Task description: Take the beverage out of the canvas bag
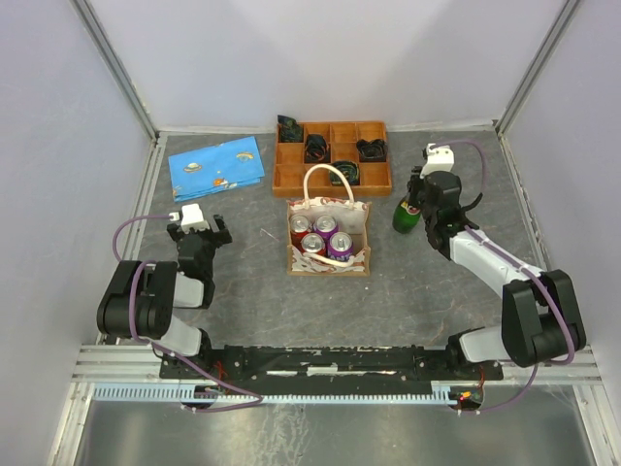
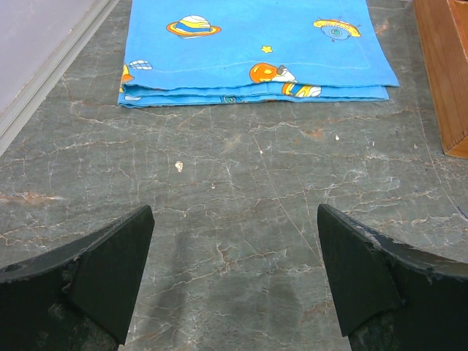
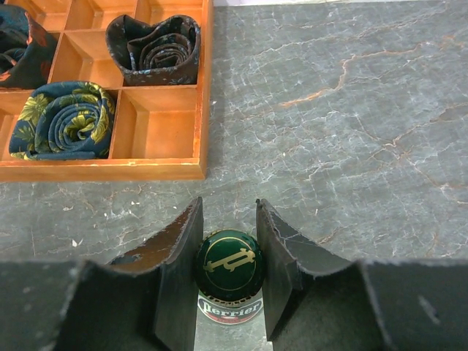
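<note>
status: the green bottle (image 3: 229,265) is out of the canvas bag (image 1: 327,262). it stands over the table (image 1: 252,282) just beside the bag's right wall, near the front right corner of the orange tray (image 1: 291,178). the bag sits upright at the centre of the table with its mouth open and one looped handle (image 1: 330,175) raised at the rear. four cans (image 1: 313,243) sit inside it, tops up, two red and at least one purple.

right gripper (image 3: 229,248): the fingers are pressed against both sides of the bottle neck just under the cap, pinching it. the wrist view looks straight down on the cap.

left gripper (image 2: 234,219): the fingers are spread wide with nothing between them. it hovers over bare table, short of the folded blue cloth (image 2: 256,51), well apart from the bag.

orientation: the bottle's long axis runs vertical. the cap points up toward the right wrist; the base points down at the table. the label band faces the near edge. the pictures do not show whether the base touches the table.

remaining, as a judgement: if the bottle is the beverage meant, only setting it down and releasing it is left. if the cans count too, four removals are not yet done.
</note>
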Available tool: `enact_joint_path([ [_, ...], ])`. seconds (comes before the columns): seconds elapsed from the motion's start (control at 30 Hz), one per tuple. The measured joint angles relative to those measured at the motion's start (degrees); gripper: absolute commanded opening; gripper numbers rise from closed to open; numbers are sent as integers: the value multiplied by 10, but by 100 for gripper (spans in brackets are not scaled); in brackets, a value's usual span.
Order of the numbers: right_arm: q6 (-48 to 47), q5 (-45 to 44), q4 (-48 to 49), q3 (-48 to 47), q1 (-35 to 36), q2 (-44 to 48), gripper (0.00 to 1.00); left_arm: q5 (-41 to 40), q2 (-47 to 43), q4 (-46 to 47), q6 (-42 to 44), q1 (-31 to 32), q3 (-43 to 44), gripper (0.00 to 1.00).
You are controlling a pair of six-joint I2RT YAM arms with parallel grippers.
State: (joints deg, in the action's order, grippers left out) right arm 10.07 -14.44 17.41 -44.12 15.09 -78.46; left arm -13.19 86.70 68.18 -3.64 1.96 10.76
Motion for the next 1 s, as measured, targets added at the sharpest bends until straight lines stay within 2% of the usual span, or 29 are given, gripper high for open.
enact_joint_path([
  [0.13,2,10,1,0,0,-8,9,0,0,0,0,0,0,99],
  [0.2,1,13,1,0,0,-9,15,0,0,0,0,0,0,99],
  [0.27,1,17,1,0,0,-9,29,0,0,-1,0,0,0,99],
  [0.4,0,24,1,0,0,-9,64,0,0,-2,0,0,0,99],
  [0.47,0,28,8,-1,0,-9,76,0,0,-3,0,0,0,99],
  [0.53,-2,30,14,-2,0,-9,93,0,0,-4,0,0,0,99],
  [0.57,-2,30,16,-3,0,-9,98,0,0,-4,0,0,0,99],
  [0.83,-10,25,5,-14,8,-4,99,0,0,-3,0,0,0,99],
  [1.0,-34,10,-40,-50,54,48,99,0,0,-3,0,0,0,99],
])
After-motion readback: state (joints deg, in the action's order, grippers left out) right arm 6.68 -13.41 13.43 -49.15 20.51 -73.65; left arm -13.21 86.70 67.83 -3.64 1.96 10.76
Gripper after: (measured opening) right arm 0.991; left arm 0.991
